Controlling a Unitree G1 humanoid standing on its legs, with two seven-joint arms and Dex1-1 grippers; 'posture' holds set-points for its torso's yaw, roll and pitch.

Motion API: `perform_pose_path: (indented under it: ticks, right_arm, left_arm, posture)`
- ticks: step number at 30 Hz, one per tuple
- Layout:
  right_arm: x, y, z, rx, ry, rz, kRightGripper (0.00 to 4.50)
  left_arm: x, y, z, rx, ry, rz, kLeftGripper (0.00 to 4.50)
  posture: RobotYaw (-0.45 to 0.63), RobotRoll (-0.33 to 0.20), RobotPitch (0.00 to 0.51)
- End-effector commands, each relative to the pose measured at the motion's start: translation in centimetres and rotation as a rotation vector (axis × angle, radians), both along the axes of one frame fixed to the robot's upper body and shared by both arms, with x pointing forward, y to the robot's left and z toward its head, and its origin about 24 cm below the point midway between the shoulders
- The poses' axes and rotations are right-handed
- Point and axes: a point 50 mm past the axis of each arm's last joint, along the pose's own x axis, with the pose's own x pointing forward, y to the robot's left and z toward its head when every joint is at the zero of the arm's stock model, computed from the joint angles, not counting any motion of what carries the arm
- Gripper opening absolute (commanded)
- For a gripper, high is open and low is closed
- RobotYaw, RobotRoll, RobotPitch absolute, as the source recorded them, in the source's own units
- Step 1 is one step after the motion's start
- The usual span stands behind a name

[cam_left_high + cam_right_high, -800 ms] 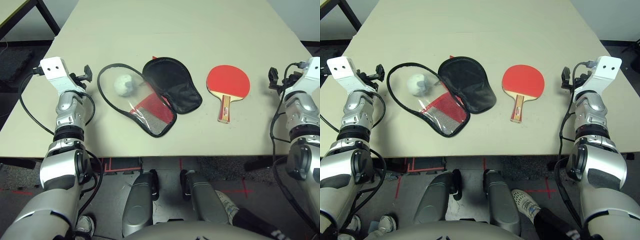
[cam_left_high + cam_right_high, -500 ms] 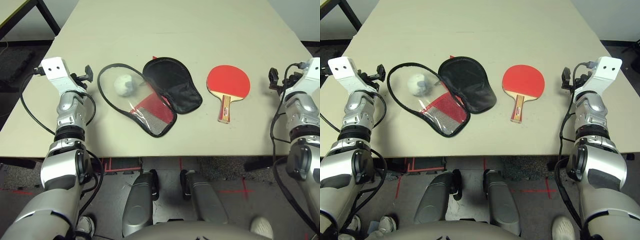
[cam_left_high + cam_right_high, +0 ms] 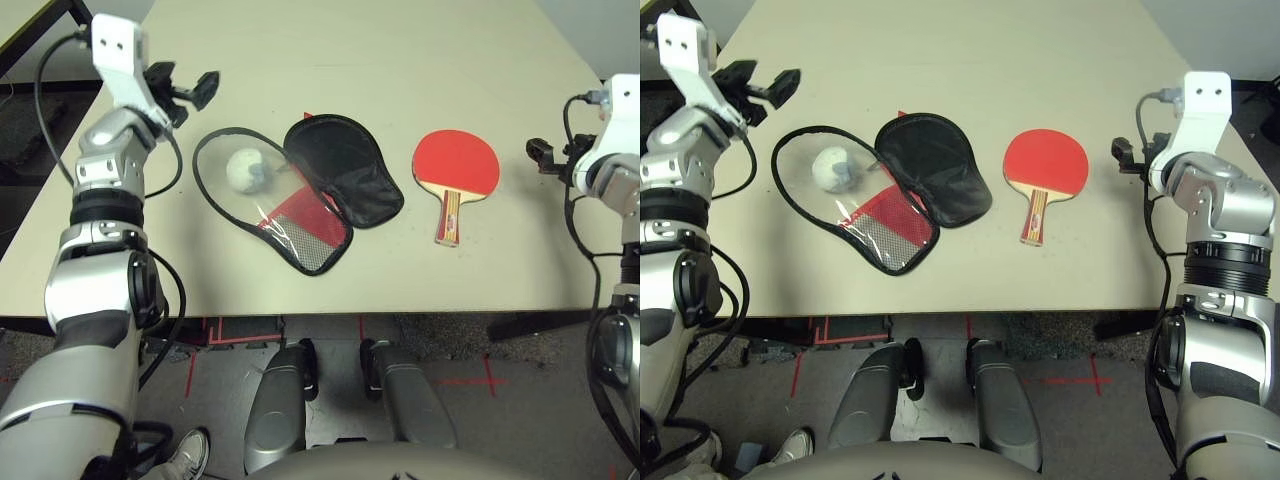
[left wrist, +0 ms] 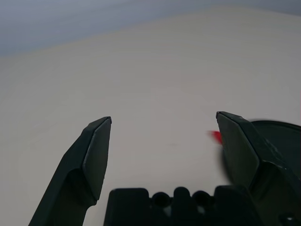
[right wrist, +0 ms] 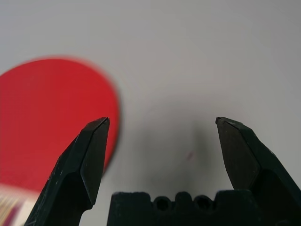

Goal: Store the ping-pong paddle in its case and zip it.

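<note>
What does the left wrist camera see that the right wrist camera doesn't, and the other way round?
Left wrist view: the case, a black piece of it, with a little red bit poking out, and the open left gripper.
Right wrist view: the red paddle, with some of its handle, and the open right gripper.
Both: the pale table.

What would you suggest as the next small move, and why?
Probably ease the right gripper leftward toward the paddle: its jaws stand open and empty just right of it, while the case lies unfolded, ready to receive it.
</note>
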Motion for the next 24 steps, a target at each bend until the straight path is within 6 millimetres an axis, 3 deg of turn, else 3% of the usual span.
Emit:
perform_pose_path:
  ticks: [1,5,11,24]
  right_arm:
    - [-1.5,2.6,-0.9,0.028,0.119,0.048,4.48]
    - [-2.1,4.9,-1.9,0.072,0.19,0.05,4.48]
    - [-1.7,6.6,-3.2,0.122,0.23,0.01,4.48]
    - [-1.0,9.3,-4.1,0.166,0.27,0.031,4.48]
  left_arm:
    - [-0.1,-2.7,-0.1,0.07,0.064,-0.175,4.5]
    - [-0.6,-6.1,-1.3,0.134,0.122,-0.345,4.5]
    - [-2.0,-10.0,-3.2,0.159,0.193,-0.51,4.5]
    - [-3.4,-12.8,-5.8,0.207,0.268,-0.604,4.5]
  posture:
    - [-0.07,0.0,0.211]
    - [-0.06,0.0,0.214]
    - [-0.03,0.0,0.221]
    - [0.0,0.0,0.228]
